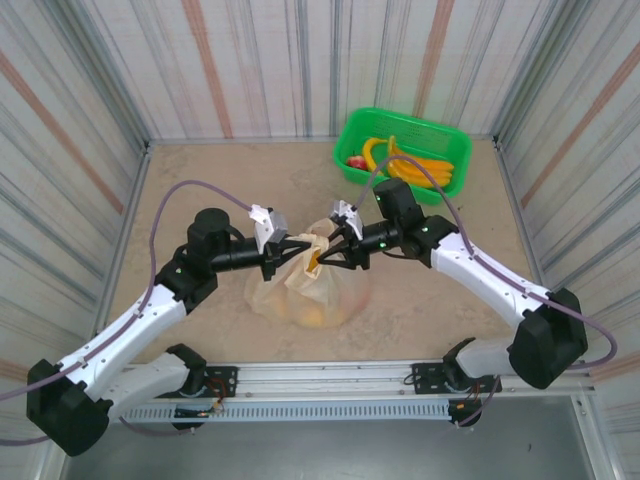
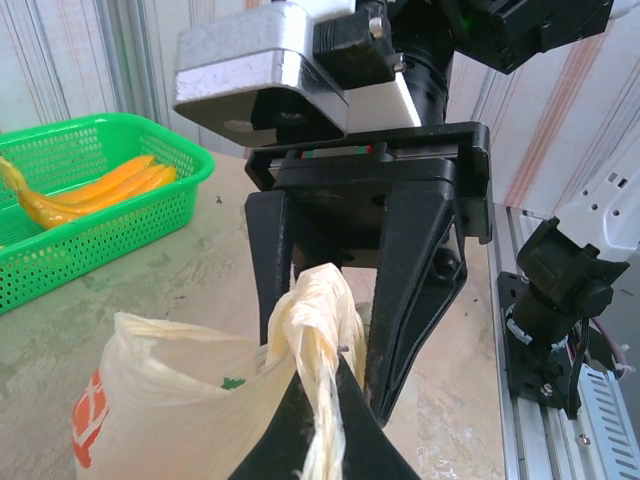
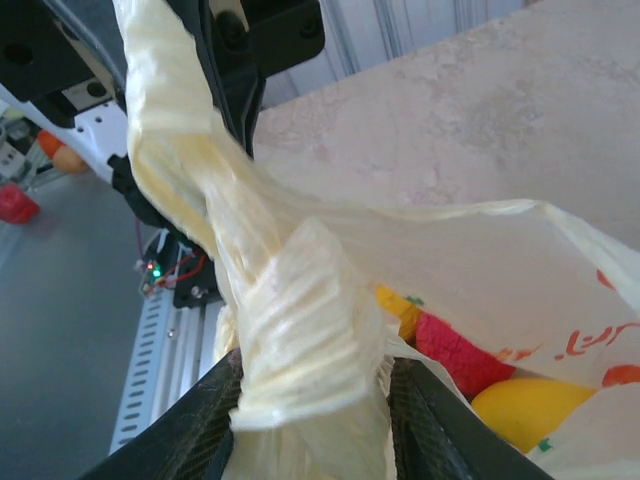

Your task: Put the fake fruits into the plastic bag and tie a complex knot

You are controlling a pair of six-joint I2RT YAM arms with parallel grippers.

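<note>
Centrally, left gripper (image 1: 270, 268), plastic bag (image 1: 300, 297) (handle pinched)

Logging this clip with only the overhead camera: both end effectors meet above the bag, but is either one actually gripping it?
Observer: Yes. The left wrist camera shows the left end effector shut on a twisted handle strip of the bag.
Operator: And the right one?
Observer: In that same view the right end effector has its fingers apart, one on each side of that strip.
Operator: Is any fruit inside?
Observer: The right wrist camera looks into the bag's mouth, where a red fruit and a yellow fruit lie inside.
</note>
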